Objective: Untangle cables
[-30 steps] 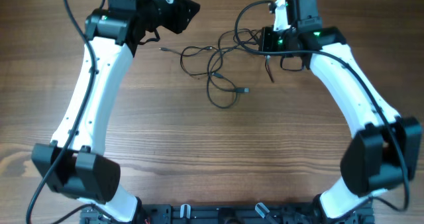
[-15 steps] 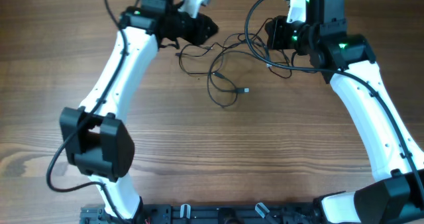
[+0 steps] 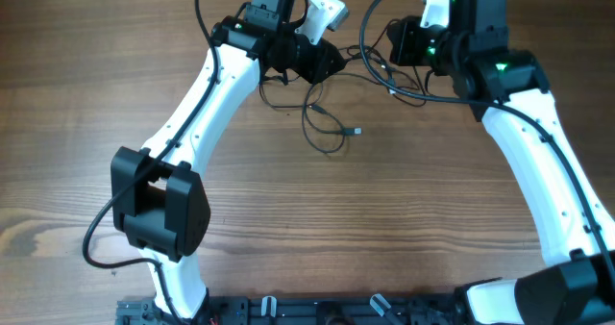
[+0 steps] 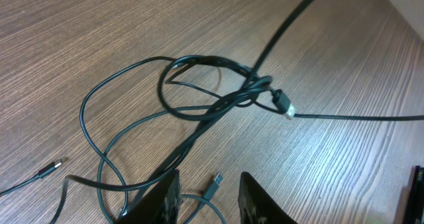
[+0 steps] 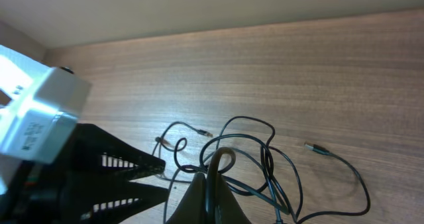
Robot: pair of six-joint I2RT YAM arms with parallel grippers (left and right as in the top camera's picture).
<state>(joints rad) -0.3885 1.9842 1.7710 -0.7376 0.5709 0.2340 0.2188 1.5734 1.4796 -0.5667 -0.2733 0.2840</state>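
From overhead, the left hand (image 3: 325,60) covers the upper left of the cables (image 3: 346,127), so how those strands cross beneath it cannot be told. The right hand (image 3: 402,48) sits under its own wrist there, with its fingertips in view. In the left wrist view, both left fingers (image 4: 164,196) are cut off by the bottom edge. One strand leaves at the top and another at the right. In the right wrist view, the right fingers (image 5: 211,191) blur into one dark wedge, seemingly pinched on a loop, and strands run off the bottom.
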